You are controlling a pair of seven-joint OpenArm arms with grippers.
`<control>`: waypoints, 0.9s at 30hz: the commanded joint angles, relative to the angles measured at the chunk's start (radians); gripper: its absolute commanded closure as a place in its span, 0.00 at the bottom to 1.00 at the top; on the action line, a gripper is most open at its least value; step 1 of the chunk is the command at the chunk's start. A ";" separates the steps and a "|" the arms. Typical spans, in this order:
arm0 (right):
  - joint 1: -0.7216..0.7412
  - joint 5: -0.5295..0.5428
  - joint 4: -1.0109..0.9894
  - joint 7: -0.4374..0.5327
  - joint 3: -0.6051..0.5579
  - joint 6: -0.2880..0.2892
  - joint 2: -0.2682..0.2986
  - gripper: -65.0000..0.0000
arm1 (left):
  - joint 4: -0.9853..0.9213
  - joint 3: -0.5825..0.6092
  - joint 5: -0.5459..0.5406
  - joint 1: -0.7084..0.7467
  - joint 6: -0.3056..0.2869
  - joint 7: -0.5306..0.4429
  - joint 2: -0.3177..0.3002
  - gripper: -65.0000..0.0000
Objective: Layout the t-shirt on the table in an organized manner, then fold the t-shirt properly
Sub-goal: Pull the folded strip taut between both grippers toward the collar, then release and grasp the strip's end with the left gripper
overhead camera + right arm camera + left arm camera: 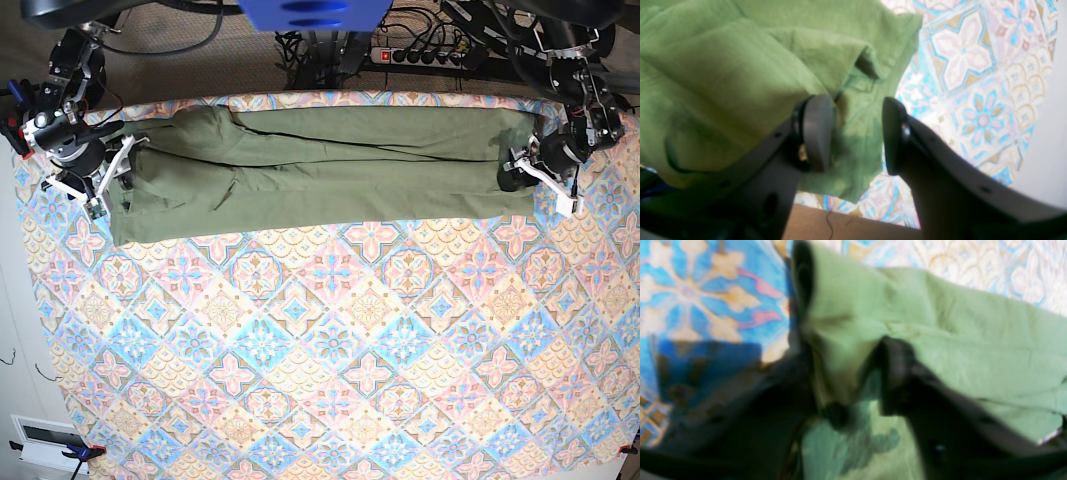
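The t-shirt point(320, 175) lies long across the upper frame; the left gripper point(522, 170) is closing on its right end, and the right gripper point(857, 133) hangs open above the left end.

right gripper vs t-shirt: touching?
Not touching. Right wrist view: the right gripper has its jaws spread, and both pads hover over the t-shirt, with cloth only below them.

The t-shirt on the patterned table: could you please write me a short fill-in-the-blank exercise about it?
1. The t-shirt is ____ in colour.
2. In the base view it lies stretched along the table's ____ edge.
3. The right gripper's jaws stand ____, with cloth below them.

Missing words: green; far; apart
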 commanded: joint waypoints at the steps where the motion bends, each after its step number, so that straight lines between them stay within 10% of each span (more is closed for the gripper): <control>1: 0.006 0.004 0.017 0.015 0.006 -0.001 0.017 0.62 | 0.006 0.007 -0.008 0.007 -0.013 0.045 -0.001 0.79; 7: 0.029 0.004 0.017 0.015 0.006 -0.001 0.017 0.62 | 0.006 -0.002 -0.051 0.008 -0.030 0.041 -0.021 1.00; 27: 0.031 0.004 0.019 0.015 0.004 -0.001 0.017 0.62 | 0.036 -0.122 0.080 -0.110 -0.028 0.018 -0.192 1.00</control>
